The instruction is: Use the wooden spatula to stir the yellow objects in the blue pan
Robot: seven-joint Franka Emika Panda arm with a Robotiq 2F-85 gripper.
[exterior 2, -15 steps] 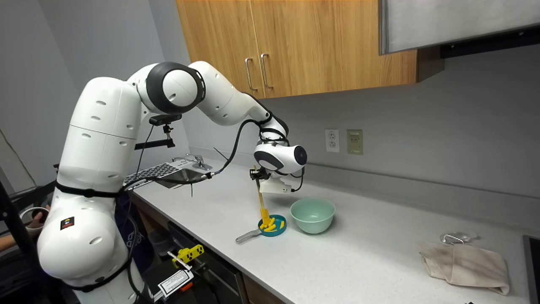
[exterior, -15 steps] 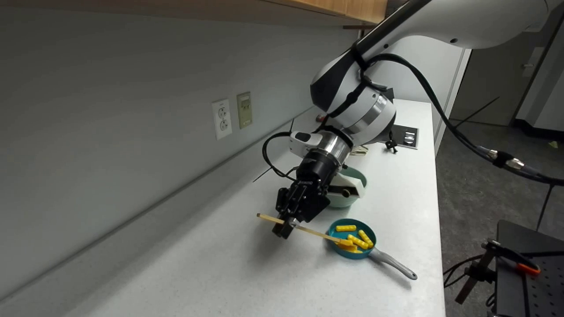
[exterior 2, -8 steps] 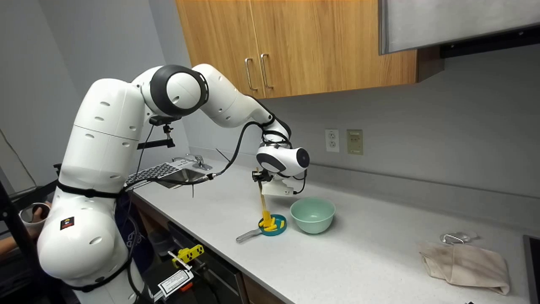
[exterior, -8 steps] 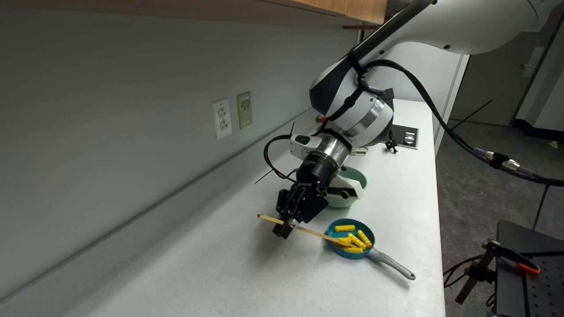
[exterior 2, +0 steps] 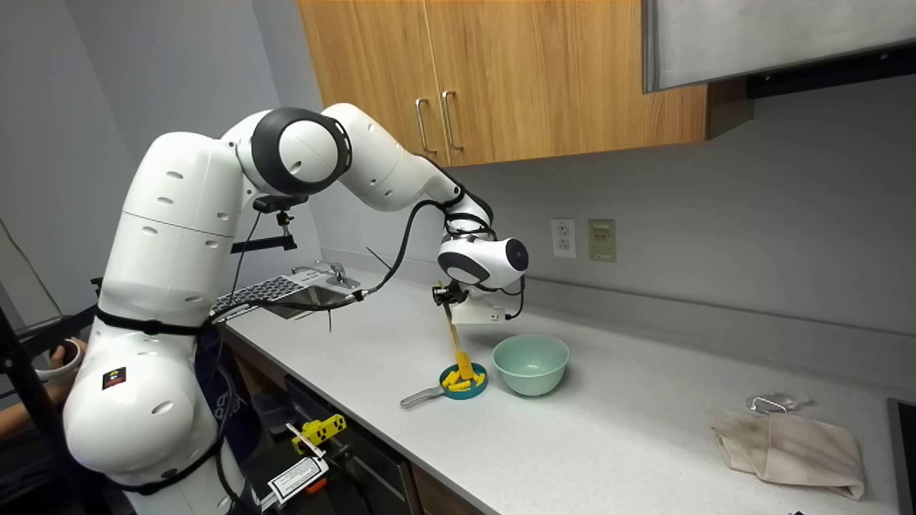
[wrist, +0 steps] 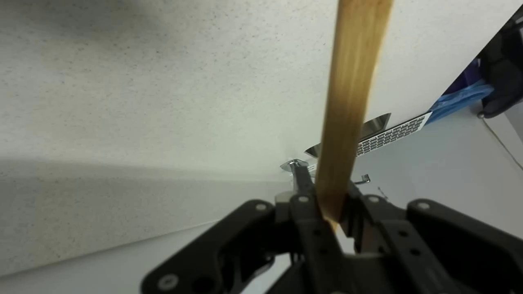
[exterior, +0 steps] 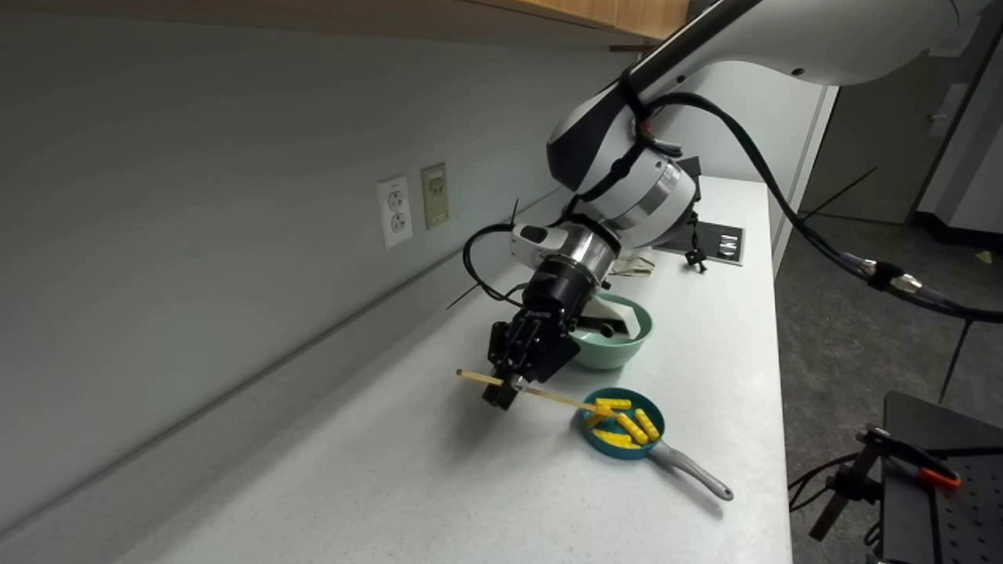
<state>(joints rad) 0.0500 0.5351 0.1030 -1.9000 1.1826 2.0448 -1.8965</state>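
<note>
My gripper (exterior: 505, 392) is shut on the handle of the wooden spatula (exterior: 552, 397), above the counter beside the pan. It also shows in an exterior view (exterior 2: 444, 294) and in the wrist view (wrist: 327, 183), where the tan handle (wrist: 351, 81) runs up from between the fingers. The spatula slants down, and its yellowish head (exterior 2: 465, 366) is in the blue pan (exterior: 627, 454). Several yellow objects (exterior: 644, 424) lie spread in the pan around the head. They also show in an exterior view (exterior 2: 459, 386). Whether the head touches the pan's floor I cannot tell.
A light teal bowl (exterior 2: 530, 365) stands close to the pan, partly behind my wrist in an exterior view (exterior: 607, 352). The pan's grey handle (exterior: 693, 468) points toward the counter's front edge. A wall with outlets (exterior 2: 563, 238) runs behind. A folded cloth (exterior 2: 787, 450) lies farther along.
The spatula's head has moved across the pan toward the bowl side, and my gripper has moved slightly sideways. The yellow objects have shifted. The pan has slid very slightly.
</note>
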